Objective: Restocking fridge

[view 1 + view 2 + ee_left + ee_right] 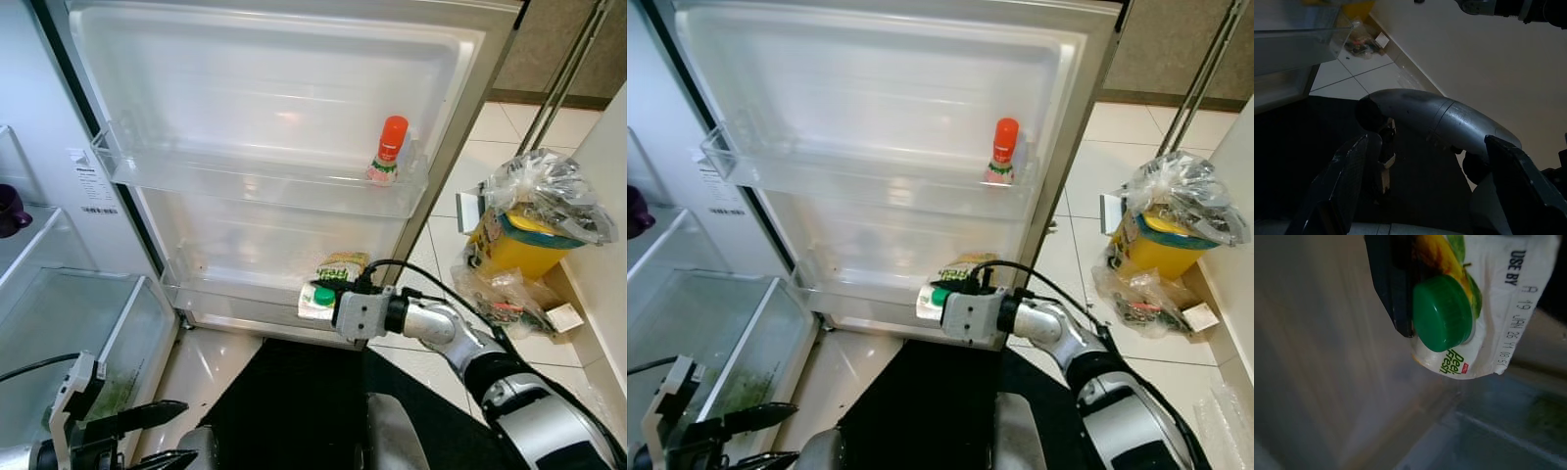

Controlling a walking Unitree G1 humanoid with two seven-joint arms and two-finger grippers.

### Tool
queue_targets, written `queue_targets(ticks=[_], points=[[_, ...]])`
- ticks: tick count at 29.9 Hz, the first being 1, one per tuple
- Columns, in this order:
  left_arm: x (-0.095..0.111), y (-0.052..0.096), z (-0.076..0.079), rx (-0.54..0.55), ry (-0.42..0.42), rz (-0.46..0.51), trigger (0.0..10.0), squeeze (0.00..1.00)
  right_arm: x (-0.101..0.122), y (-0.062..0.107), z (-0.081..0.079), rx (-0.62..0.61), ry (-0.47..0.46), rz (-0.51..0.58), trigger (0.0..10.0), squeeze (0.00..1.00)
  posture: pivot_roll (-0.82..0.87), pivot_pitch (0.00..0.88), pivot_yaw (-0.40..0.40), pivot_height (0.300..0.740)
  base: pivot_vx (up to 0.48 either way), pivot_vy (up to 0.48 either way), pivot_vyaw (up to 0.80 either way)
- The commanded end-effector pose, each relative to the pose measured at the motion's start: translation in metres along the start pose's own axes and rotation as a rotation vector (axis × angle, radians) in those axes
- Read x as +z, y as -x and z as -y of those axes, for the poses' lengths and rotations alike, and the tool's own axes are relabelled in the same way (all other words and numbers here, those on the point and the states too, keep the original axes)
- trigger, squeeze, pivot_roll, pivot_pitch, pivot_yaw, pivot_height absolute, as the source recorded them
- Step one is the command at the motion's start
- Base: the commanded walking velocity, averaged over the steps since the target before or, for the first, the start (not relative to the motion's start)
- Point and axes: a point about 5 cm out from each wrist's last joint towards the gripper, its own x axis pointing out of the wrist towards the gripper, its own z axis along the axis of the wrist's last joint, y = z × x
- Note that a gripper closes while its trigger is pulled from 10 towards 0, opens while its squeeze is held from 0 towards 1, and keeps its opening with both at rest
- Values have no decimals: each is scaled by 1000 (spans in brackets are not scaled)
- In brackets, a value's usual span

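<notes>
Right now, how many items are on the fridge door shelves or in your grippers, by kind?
Bottles: 1, the orange-capped bottle standing on the upper door shelf.
Cartons: 1, the juice carton with a green cap, held by the right gripper at the lower door shelf.
Total: 2.

Pale floor tiles (460, 176) run beside a black mat (294, 392). On the tiles, just right of the mat, a yellow bin (524, 245) sits against a cream wall (607, 186).
</notes>
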Motion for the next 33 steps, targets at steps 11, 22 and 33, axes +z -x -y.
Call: queue_targets(ticks=[11,22,33], points=[[3,6,2,6,-6,-28,10000,0,2,-4,1,-114,-133,48,10000,0,43,219,-40,551,0,0,0],[5,7,2,6,-8,-31,10000,0,1,-6,-7,-81,-127,41,10000,0,50,227,-37,551,0,0,0],[12,14,9,9,-22,-29,10000,0,0,-5,-14,-68,-139,42,10000,0,79,262,-21,551,0,0,0]])
